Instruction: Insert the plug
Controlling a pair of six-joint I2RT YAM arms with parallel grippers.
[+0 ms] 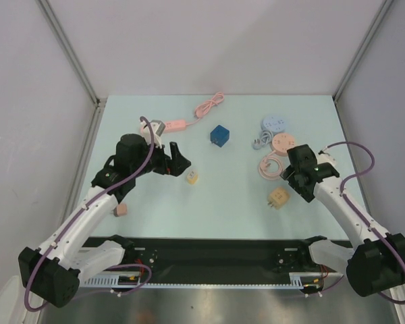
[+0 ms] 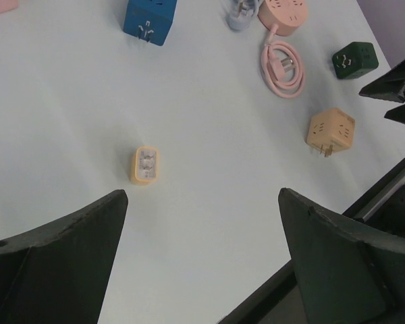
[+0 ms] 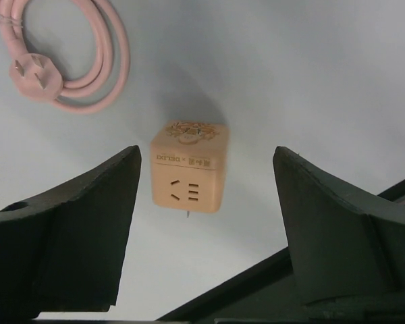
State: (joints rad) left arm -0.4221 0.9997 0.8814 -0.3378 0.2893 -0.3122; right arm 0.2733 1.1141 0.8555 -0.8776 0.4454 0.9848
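A small yellow plug adapter [image 1: 192, 178] lies on the table just right of my left gripper [image 1: 181, 164], which is open and empty. In the left wrist view the adapter [image 2: 146, 165] lies ahead of the left finger, outside the open gripper [image 2: 202, 196]. An orange cube socket [image 1: 278, 198] lies below my right gripper [image 1: 288, 177]. In the right wrist view the cube [image 3: 189, 169] sits between the open fingers, untouched, with the gripper [image 3: 207, 150] above it. A pink coiled cable with a plug [image 3: 37, 74] lies beside it.
A blue cube socket [image 1: 220, 135] sits mid-table. A pink power strip [image 1: 169, 126] with its cord [image 1: 209, 106] lies at the back. A lilac round socket [image 1: 273, 124] and a pink round socket [image 1: 282, 142] are back right. A dark green cube [image 2: 354, 59] lies near the right gripper. A small pink block [image 1: 120, 210] lies front left.
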